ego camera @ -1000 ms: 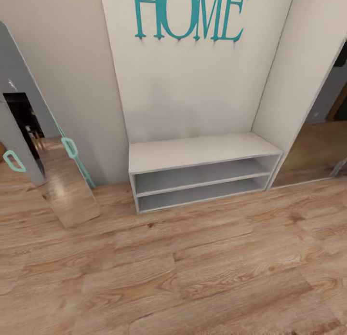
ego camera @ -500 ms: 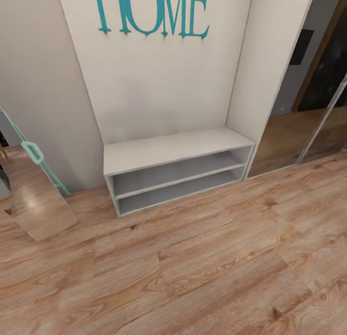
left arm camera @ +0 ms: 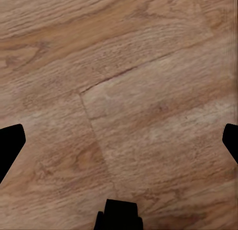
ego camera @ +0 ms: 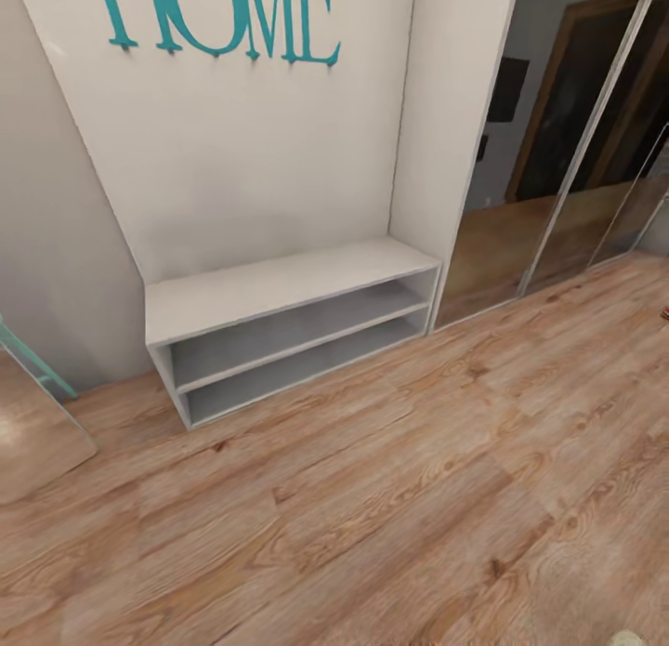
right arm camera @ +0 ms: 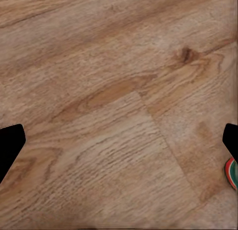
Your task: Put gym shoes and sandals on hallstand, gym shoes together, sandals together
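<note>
Near to far: both grippers hang over the bare plank floor [ego camera: 390, 497], fingers spread wide and holding nothing. By the right gripper [right arm camera: 119, 140], a sliver of a gym shoe [right arm camera: 231, 173], red and green at its edge, lies just beside one fingertip, outside the gap. The left gripper [left arm camera: 119, 140] has only wood between its fingers. Farther off at 11 o'clock, the empty rack [ego camera: 279, 288] stands against the wall below teal lettering [ego camera: 223, 19]; mirrored doors [ego camera: 557, 163] lie at 1 o'clock.

Matt wood-grain corridor floor [ego camera: 418, 497], smooth matt grey-white hallstand [ego camera: 269, 288], glossy mirrored doors [ego camera: 557, 200]
</note>
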### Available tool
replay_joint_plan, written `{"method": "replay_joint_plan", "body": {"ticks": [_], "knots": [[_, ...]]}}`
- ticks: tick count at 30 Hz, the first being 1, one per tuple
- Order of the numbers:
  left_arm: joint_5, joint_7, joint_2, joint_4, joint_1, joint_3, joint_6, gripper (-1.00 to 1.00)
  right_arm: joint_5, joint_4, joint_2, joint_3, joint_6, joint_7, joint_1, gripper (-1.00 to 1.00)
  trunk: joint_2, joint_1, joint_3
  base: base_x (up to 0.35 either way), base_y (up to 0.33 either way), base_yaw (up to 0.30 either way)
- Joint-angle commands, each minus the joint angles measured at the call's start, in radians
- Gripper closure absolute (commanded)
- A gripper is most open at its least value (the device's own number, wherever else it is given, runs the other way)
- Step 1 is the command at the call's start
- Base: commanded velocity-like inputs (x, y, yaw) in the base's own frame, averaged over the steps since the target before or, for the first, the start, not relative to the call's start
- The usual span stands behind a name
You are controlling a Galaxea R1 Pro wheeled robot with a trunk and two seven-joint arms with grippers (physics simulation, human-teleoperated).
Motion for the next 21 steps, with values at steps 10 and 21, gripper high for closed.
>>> {"method": "replay_joint_plan", "body": {"ticks": [10,21], "knots": [[-0.001,-0.001,-0.001,0.0,0.0,0.003,-0.003,-1.0,0.001,0.001,0.0,-0.001,-0.003,0.0,-0.001,-1.0,-0.071,0.038,-0.032,0.0,0.0,-0.3],[-0.001,-0.001,-0.001,0.0,0.0,0.002,-0.003,-1.0,0.0,0.001,0.0,-0.001,-0.003,0.0,-0.001,-1.0,-0.148,0.08,-0.067,0.0,0.0,-0.3]]}}
